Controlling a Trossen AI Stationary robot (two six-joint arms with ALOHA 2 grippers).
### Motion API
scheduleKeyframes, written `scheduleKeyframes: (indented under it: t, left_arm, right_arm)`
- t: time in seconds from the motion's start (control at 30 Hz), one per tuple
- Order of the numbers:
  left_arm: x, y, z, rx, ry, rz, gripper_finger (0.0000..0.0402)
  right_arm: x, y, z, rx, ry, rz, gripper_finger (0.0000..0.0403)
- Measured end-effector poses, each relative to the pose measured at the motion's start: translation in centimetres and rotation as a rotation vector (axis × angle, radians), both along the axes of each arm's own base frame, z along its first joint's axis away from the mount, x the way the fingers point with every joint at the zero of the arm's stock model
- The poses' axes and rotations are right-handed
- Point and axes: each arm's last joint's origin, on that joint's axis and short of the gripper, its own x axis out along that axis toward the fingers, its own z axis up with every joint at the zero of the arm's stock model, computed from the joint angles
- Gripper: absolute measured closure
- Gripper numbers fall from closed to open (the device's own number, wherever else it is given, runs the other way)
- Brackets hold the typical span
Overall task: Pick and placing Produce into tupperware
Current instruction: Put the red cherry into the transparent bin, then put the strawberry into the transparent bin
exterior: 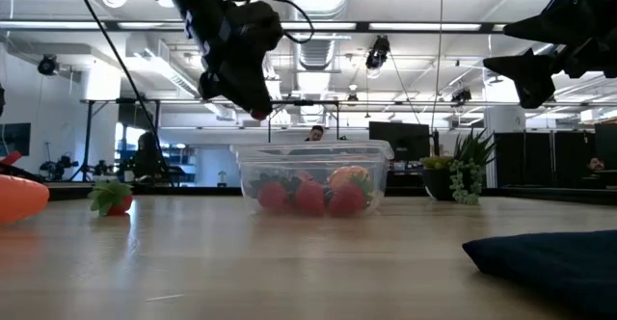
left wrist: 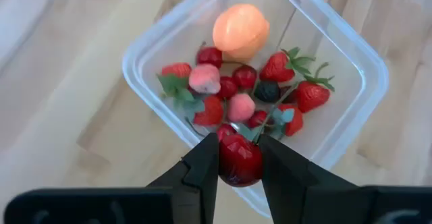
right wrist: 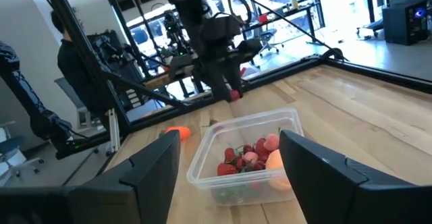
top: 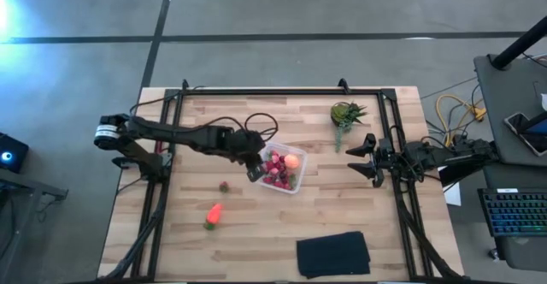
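Note:
A clear tupperware box (top: 282, 171) stands mid-table, holding several small red berries (left wrist: 233, 96) and a round orange fruit (left wrist: 240, 30). My left gripper (top: 255, 171) hovers over the box's left rim, shut on a dark red berry (left wrist: 239, 160). A small red berry (top: 224, 186) and an orange carrot-like piece with a green end (top: 213, 215) lie on the table left of the box. My right gripper (top: 369, 157) is open and empty, raised at the table's right side; its fingers frame the right wrist view (right wrist: 229, 163). My left gripper pinches the dark red berry's two sides (left wrist: 223, 162) between its two fingers, coming from above and pointing down. The berry is lifted clear, above the box's rim (left wrist: 270, 207); it also shows in the low view (exterior: 258, 114), above the box.
A spiky green plant (top: 345, 115) stands at the far right of the table. A flat black cloth (top: 333, 254) lies near the front edge. Black frame rails (top: 282, 92) run along the table's edges. A person (right wrist: 74, 62) shows beyond the table.

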Motion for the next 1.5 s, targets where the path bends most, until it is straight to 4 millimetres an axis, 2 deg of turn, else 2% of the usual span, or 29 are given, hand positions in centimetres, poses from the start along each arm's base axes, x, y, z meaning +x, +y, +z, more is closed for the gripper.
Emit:
scheduleKeyframes:
  t: [0.17,0.3,0.43,0.6,0.7,0.87,0.97,1.1,1.37,1.5]
  left_arm:
    - [0.3,0.0,0.2,0.071,-0.022,-0.093,0.0315]
    - [1.2,0.0,0.0,0.151,-0.071,-0.196,0.0295]
    - [2.1,0.0,-0.1,0.191,-0.103,-0.228,0.025]
    - [2.2,0.1,-0.5,0.188,-0.079,-0.231,0.0182]
    - [1.0,0.1,-0.5,0.097,0.012,-0.106,0.0159]
    - [-3.0,0.2,-0.6,-0.082,0.343,0.306,0.0154]
    - [-4.7,-0.1,-0.7,-0.19,0.453,0.521,0.0153]
    - [-5.3,-0.8,-1.8,-0.283,0.509,0.543,0.0153]
    - [-5.7,-2.2,-4.1,-0.32,0.599,0.545,0.0153]
    - [-5.6,-2.5,-4.9,-0.343,0.569,0.549,0.0153]
  right_arm:
    - [0.0,0.0,0.0,0.0,0.0,0.0,0.0158]
    - [0.0,0.0,0.0,0.0,0.0,0.0,0.0156]
    - [0.0,0.0,0.0,0.0,0.001,0.0,0.0159]
    - [0.0,0.0,0.0,0.0,0.001,0.0,0.016]
    - [0.0,0.0,0.0,0.0,0.001,0.0,0.0157]
    - [0.0,0.0,0.0,0.0,0.001,0.0,0.0157]
    - [0.0,0.0,0.0,0.0,0.001,0.0,0.016]
    - [0.0,0.0,0.0,0.0,0.002,0.0,0.0159]
    - [0.0,0.0,0.0,0.0,0.001,0.0,0.0158]
    - [0.0,0.0,0.0,0.0,0.001,0.0,0.0161]
